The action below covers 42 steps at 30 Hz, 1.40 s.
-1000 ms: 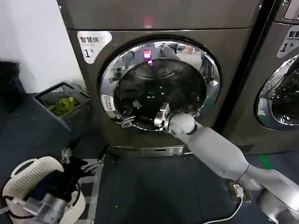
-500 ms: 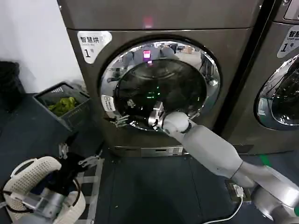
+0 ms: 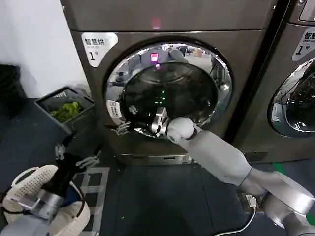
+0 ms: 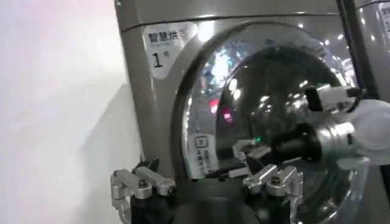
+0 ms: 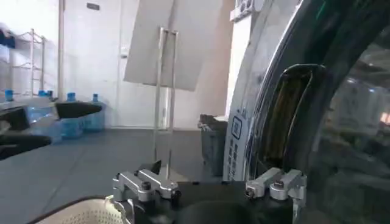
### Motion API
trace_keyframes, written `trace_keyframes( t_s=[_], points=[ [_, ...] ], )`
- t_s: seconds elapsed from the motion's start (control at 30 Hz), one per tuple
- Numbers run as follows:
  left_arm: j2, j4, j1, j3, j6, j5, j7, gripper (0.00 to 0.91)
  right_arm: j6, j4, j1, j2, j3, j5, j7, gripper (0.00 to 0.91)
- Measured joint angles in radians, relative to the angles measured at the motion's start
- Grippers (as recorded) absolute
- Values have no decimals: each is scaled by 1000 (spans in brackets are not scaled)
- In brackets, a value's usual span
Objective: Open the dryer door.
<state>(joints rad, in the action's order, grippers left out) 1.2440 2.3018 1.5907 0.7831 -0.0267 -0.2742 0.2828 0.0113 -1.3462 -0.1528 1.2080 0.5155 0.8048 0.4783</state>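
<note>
chrome rim of the dryer door [image 3: 114, 93] looks slick and stiff, so hook its lower-left edge where your right gripper [image 3: 125, 127] sits, fingers spread.

I'm looking at a dark grey floor [image 3: 162, 196] running up to a plain white wall [image 3: 34, 44] on the left. Against that wall sits a dark plastic crate [image 3: 66, 110] with something green inside. Low on the left there's a white mesh laundry basket [image 3: 29, 184] holding dark clothes. On the right edge I see part of a second machine [image 3: 295, 83] with its own chrome-rimmed round door. A white cable [image 3: 241, 223] lies on the floor near it. From the right wrist camera, the room behind opens out: pale walls, a metal stand [image 5: 164, 103], and blue water bottles [image 5: 73, 119] lined up far off.
</note>
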Motion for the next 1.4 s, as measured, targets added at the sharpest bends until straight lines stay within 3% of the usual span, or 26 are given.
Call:
trace_keyframes(
  t_s=[0.6,1.4],
  points=[
    [-106,-93,-108,58,0,-52,-36,907,6,-8,23,-26,45,32,67,907],
    [-245,-298,-276,47,20,-86,-37,907,0,-204,12,-190,108,117,206,907]
  ],
)
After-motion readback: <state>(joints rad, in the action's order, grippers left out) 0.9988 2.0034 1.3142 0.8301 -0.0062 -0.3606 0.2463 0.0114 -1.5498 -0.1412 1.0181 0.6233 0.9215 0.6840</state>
